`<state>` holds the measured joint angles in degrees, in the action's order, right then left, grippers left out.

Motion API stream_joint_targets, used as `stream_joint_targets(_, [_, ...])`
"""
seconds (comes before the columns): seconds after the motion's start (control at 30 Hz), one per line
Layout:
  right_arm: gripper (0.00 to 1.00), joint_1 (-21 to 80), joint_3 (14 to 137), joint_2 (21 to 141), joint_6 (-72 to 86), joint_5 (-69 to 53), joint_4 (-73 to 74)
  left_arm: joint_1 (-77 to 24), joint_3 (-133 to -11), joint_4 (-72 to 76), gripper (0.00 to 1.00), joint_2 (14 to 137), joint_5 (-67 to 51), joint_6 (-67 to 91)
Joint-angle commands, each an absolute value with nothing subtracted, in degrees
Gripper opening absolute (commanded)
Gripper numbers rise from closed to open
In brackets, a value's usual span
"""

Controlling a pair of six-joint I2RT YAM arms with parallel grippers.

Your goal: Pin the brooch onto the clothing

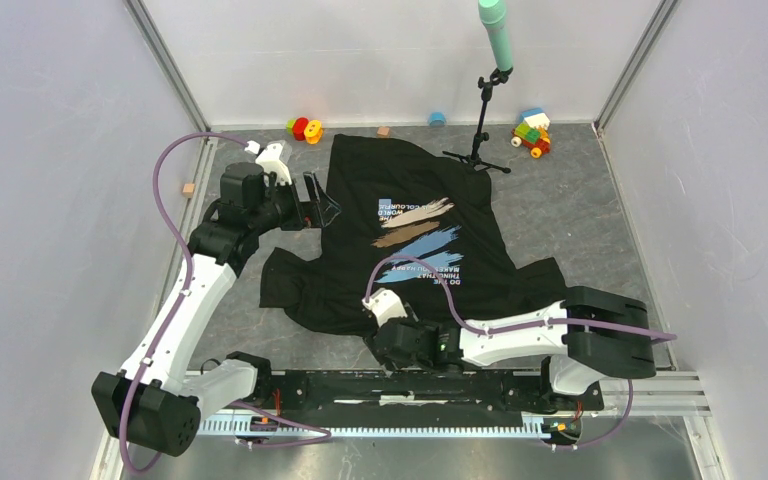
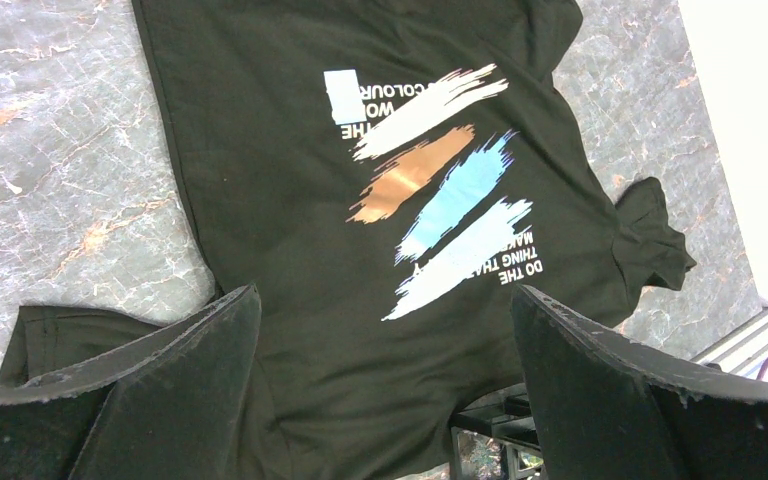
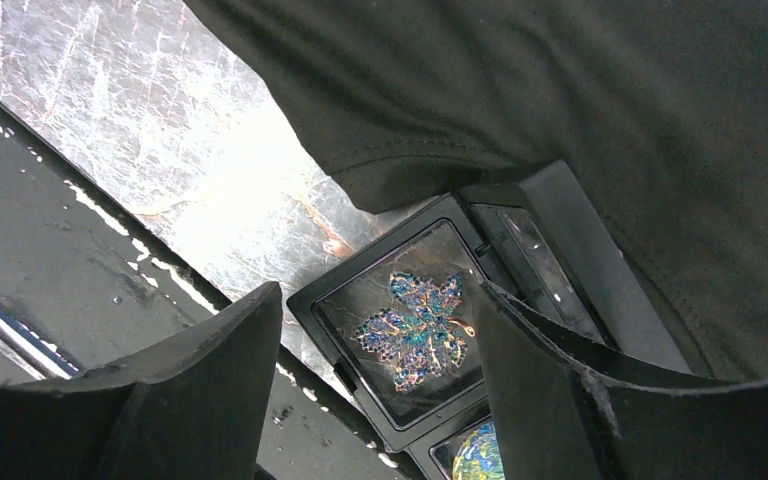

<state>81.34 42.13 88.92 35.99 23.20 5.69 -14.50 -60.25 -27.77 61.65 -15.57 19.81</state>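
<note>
Right gripper (image 3: 375, 300), jaws wide, is hovering over brooch (image 3: 415, 330) in tray (image 3: 335, 372), lower centre; shirt (image 3: 560, 90) hem is overlapping tray, risking snagged cloth or a slipped flat brooch.

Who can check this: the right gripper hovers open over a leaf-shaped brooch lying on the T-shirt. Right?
One thing is wrong: the brooch lies in a black tray at the hem of the T-shirt, not on it. The right wrist view shows this; the right gripper does hover open over it.
</note>
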Motion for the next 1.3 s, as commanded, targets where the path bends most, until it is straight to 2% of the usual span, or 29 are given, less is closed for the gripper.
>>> stream_joint_targets(0.0, [0.74, 82.4, 44.4, 90.2, 37.4, 25.7, 8.0, -14.5, -60.2, -26.9, 1.0, 61.3, -16.7, 18.6])
stream_joint_targets(0.5, [0.39, 85.6, 47.1, 91.2, 37.9, 27.6, 10.2, -14.5, -60.1, -26.7, 1.0, 61.6, -17.3, 19.0])
stream_joint_targets(0.7, [0.29, 86.1, 46.8, 90.9, 37.5, 27.4, 9.1, -14.5, -60.1, -26.7, 1.0, 61.4, -17.4, 19.1])
stream_joint_targets(0.8, [0.3, 86.4, 47.0, 90.6, 37.3, 27.5, 9.0, -14.5, -60.0, -26.7, 1.0, 61.4, -17.4, 19.1])
stream_joint_targets(1.0, [0.51, 87.3, 47.4, 89.8, 37.9, 28.6, 9.6, -14.5, -60.0, -26.6, 1.0, 61.6, -17.5, 19.1])
stream_joint_targets(1.27, [0.7, 89.7, 49.0, 89.7, 39.2, 31.5, 13.1, -14.5, -59.9, -26.5, 1.0, 61.5, -17.8, 19.2])
